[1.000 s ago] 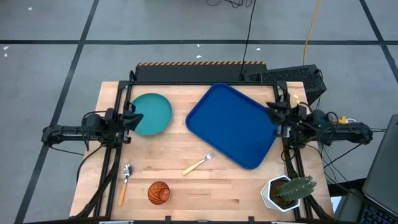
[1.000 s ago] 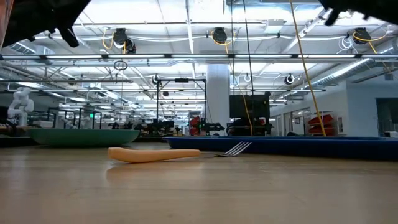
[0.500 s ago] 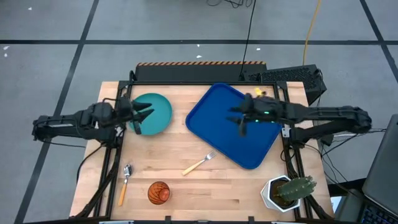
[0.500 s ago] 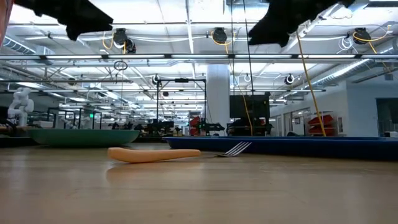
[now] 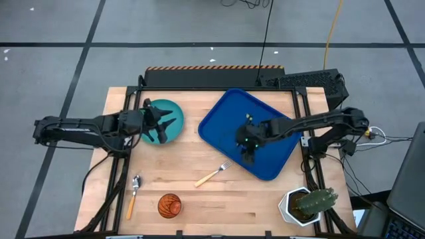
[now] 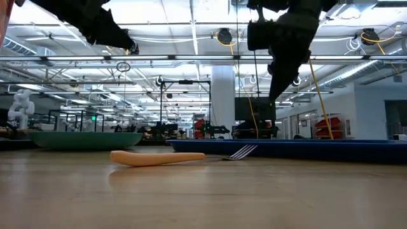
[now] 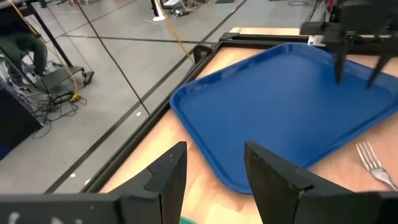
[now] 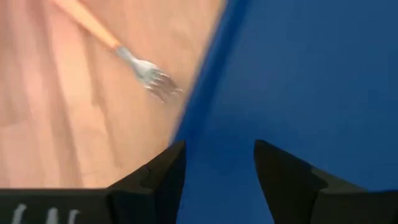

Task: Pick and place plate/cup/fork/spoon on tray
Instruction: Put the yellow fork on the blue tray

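The teal plate (image 5: 176,130) lies flat at the table's far left, and my left gripper (image 5: 163,129) hovers open above it. The blue tray (image 5: 265,109) lies flat at the far right. My right gripper (image 5: 247,147) hangs open over the tray's near-left part (image 8: 311,74), fingers pointing down and touching nothing. The orange-handled fork (image 5: 212,174) lies flat on the wood just off the tray's near-left edge, its tines (image 8: 152,78) toward the tray. Near the front edge lie the spoon (image 5: 133,194) and the standing amber cup (image 5: 169,206).
A white pot with a cactus (image 5: 309,204) stands at the near right corner. A black frame runs along the table's left, right and far sides. Bare wood lies between the plate, the tray and the fork.
My left gripper has moved from the table's left edge rightward over the plate and has opened. My right gripper has swung from the right edge leftward over the tray, then toward its near-left edge by the fork, tipping its fingers downward. No object has moved.
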